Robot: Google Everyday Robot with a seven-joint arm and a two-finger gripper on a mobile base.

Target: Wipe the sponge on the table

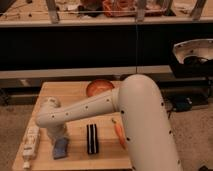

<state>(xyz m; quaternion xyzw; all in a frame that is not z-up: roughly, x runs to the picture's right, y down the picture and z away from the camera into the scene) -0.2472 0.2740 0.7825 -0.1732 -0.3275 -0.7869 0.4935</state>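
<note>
The sponge (60,148) is a small flat blue-grey pad lying near the front left of the light wooden table (75,92). My gripper (59,138) reaches down from the white arm and is closed on the sponge's top end, holding it. The wrist hides where the gripper meets the sponge.
A black ridged block (91,138) lies just right of the sponge. A long white tube (31,143) lies at the left edge. An orange carrot (119,134) sits beside my arm, and an orange bowl (98,88) stands at the table's back.
</note>
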